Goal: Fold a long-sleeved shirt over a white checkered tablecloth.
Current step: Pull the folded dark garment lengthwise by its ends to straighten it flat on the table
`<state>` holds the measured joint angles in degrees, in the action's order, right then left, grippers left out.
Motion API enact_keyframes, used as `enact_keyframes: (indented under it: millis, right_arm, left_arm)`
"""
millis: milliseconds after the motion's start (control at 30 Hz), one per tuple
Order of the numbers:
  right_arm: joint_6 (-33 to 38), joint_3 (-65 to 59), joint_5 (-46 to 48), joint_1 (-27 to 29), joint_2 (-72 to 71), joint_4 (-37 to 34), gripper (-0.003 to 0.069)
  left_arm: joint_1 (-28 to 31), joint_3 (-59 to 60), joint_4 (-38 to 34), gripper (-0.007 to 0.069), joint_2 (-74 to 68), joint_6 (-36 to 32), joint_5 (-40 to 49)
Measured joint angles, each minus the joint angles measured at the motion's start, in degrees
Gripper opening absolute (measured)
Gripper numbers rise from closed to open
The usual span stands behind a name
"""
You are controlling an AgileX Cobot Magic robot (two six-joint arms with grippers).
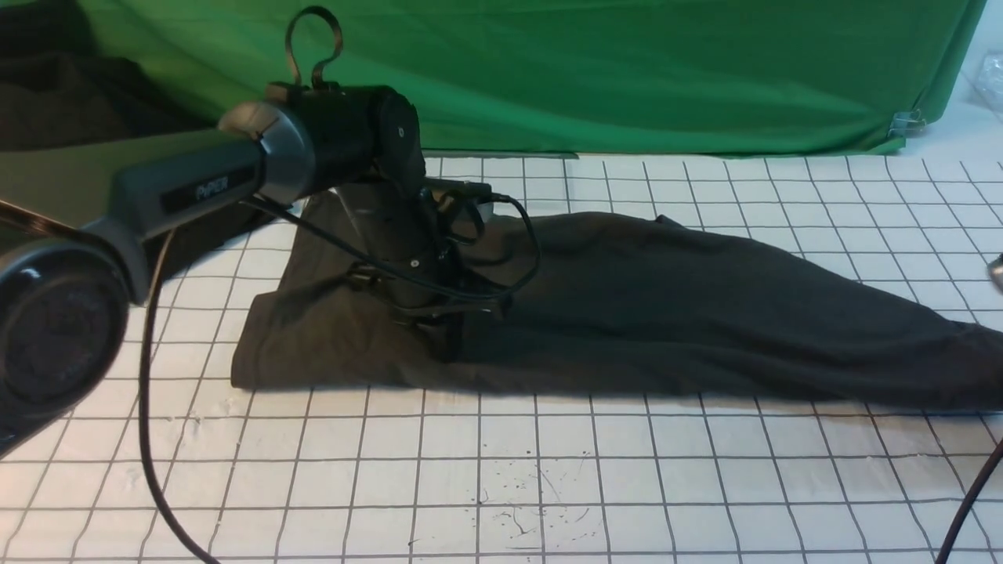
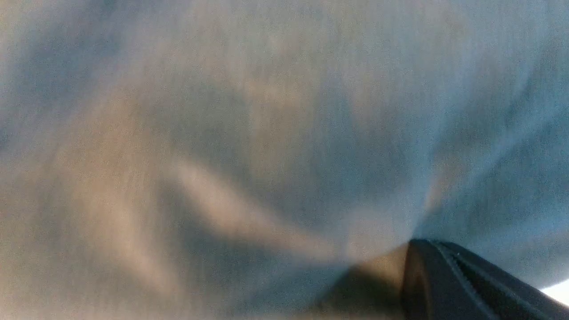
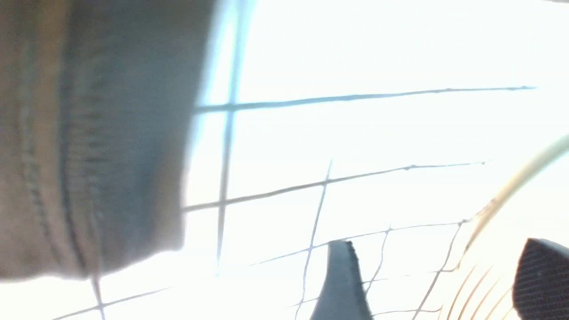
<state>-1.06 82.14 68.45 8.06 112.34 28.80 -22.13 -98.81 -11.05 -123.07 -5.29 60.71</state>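
Note:
The long-sleeved shirt (image 1: 627,305) lies partly folded across the white checkered tablecloth (image 1: 501,470), back side up, with no print showing. It tapers toward the right edge. My left gripper (image 1: 443,341) points down into the shirt's left half. In the left wrist view blurred grey fabric (image 2: 231,146) fills the picture, its creases converging on the left gripper (image 2: 415,249), which is shut on it. In the right wrist view the right gripper (image 3: 438,278) is open over bare tablecloth (image 3: 378,133), with a stitched shirt edge (image 3: 89,133) beside it, apart from the fingers.
A green backdrop cloth (image 1: 627,70) hangs behind the table, held by a metal clip (image 1: 907,121). A blacker garment heap (image 1: 55,94) sits at the back left. A black cable (image 1: 149,439) hangs from the left arm. Another cable (image 1: 972,493) crosses the front right corner.

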Motion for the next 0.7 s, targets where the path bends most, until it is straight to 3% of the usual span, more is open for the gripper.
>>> enact_keyframes:
  millis: [100,167,200,267,333,400,467,600,700]
  right_arm:
    - [-1.3,0.4,-0.3,0.0,-4.1,-3.0,0.0391]
    - [-1.4,0.6,-1.9,0.0,-8.1,-7.2,0.0281]
    - [-1.4,0.6,-2.2,0.0,-8.9,-7.7,0.0269]
    - [-0.7,0.6,-7.8,0.0,-12.8,-16.6,0.0118]
    - [4.7,1.0,-12.8,0.0,-14.3,-29.2,0.0037]
    - [7.8,1.0,-13.9,0.0,-13.9,-34.8,0.0022]
    - [12.8,1.0,-14.7,-0.2,-10.1,-45.3,0.0008]
    - [14.2,0.8,-15.1,-0.2,-3.6,-47.1,0.0007]
    - [12.6,0.7,-13.9,-0.2,0.7,-42.6,0.0006]
  left_arm:
    - [0.0,0.0,0.5,-0.0003,2.8,-0.5,1.3]
    - [0.4,0.0,1.4,-0.0003,4.7,-0.5,2.5]
    - [0.5,0.0,1.5,-0.0003,4.9,-0.5,2.6]
    - [1.6,0.0,1.7,-0.0003,5.7,-0.2,2.5]
    - [3.5,0.0,1.7,-0.0003,5.6,0.9,0.9]
    - [4.3,0.0,1.7,-0.0003,5.2,1.0,0.0]
    - [6.2,0.0,1.9,-0.0003,3.3,1.1,-0.3]
    - [7.4,0.3,2.7,-0.0003,0.0,1.1,1.5]
    - [8.1,1.6,2.8,-0.0003,-1.5,1.8,1.6]
